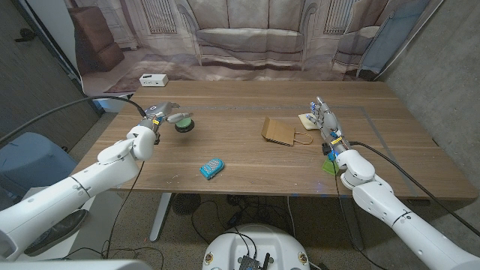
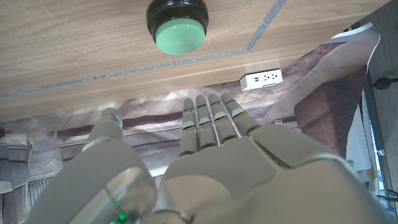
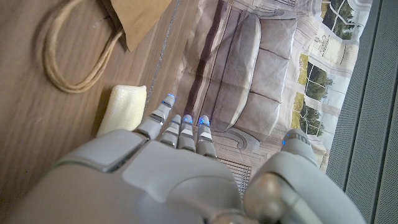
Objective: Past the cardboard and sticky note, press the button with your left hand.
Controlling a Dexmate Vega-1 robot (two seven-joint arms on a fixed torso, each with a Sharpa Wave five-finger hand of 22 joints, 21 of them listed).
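Observation:
The green button [image 1: 184, 124] in its black base sits on the left part of the wooden table [image 1: 247, 161]. My left hand [image 1: 161, 113] hovers just left of it, fingers spread, holding nothing. From the left wrist view the button [image 2: 178, 28] lies just beyond the straight fingers of my left hand [image 2: 205, 162]. A brown paper bag [image 1: 279, 132] lies flat at mid-table with a pale yellow sticky-note pad [image 1: 307, 118] to its right. My right hand [image 1: 325, 120] stands beside the pad, fingers extended and empty. The right wrist view shows my right hand [image 3: 180, 168], the pad [image 3: 121, 109] and the bag [image 3: 134, 15].
A small teal packet [image 1: 212, 168] lies near the table's front middle. A green item [image 1: 330, 166] lies by my right forearm. A white power strip [image 1: 153, 79] lies at the table's far left corner, also in the left wrist view [image 2: 262, 79]. A sofa backdrop stands behind.

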